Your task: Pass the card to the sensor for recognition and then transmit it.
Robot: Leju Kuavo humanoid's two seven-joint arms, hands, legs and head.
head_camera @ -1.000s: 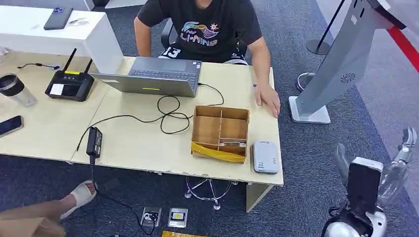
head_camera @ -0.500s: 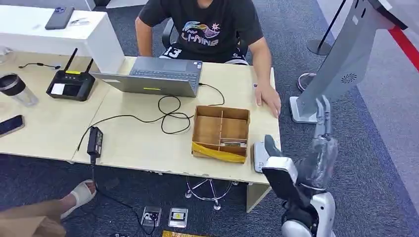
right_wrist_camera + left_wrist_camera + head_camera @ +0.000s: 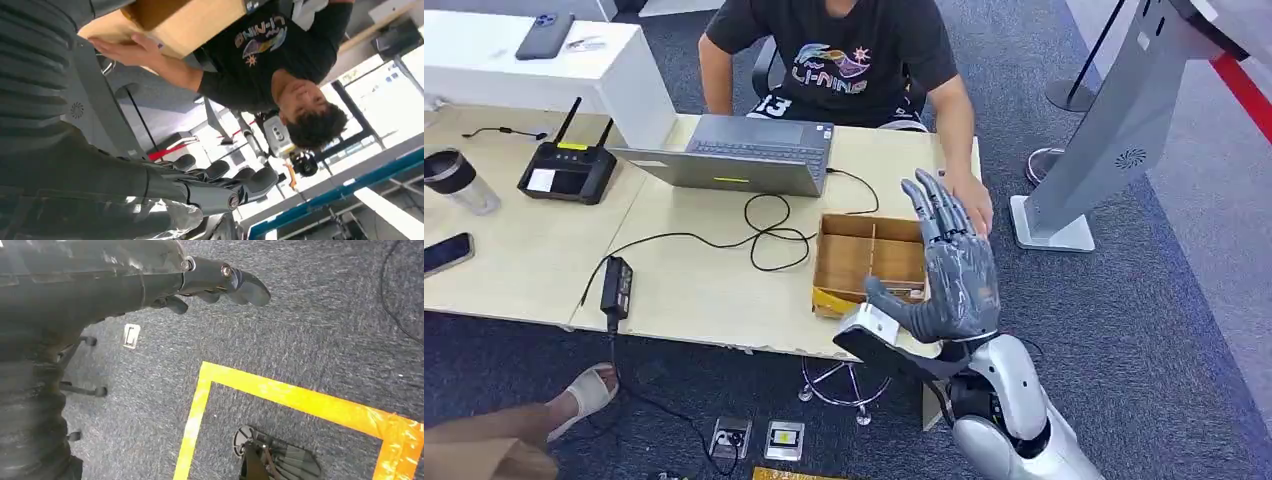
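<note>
- Reaching stage: the right hand (image 3: 952, 268) is raised over the tabletop (image 3: 714, 290), fingers spread apart and holding nothing.
- Wooden box (image 3: 870, 262): partitioned tray just beyond and beside the palm; a flat card (image 3: 894, 293), apparently the task's thing, lies in its near compartment, close by the thumb.
- Sensor: hidden behind the right hand; on the tabletop just right of the wooden box.
- Left hand (image 3: 220, 282): hanging over the carpet floor (image 3: 300, 340), fingers extended, nothing in them.
- Person's hand (image 3: 969, 200): resting on the tabletop just past the fingertips.
- Progress, judged: card not yet picked up; grasping, presenting to the sensor and handing over all remain.
</note>
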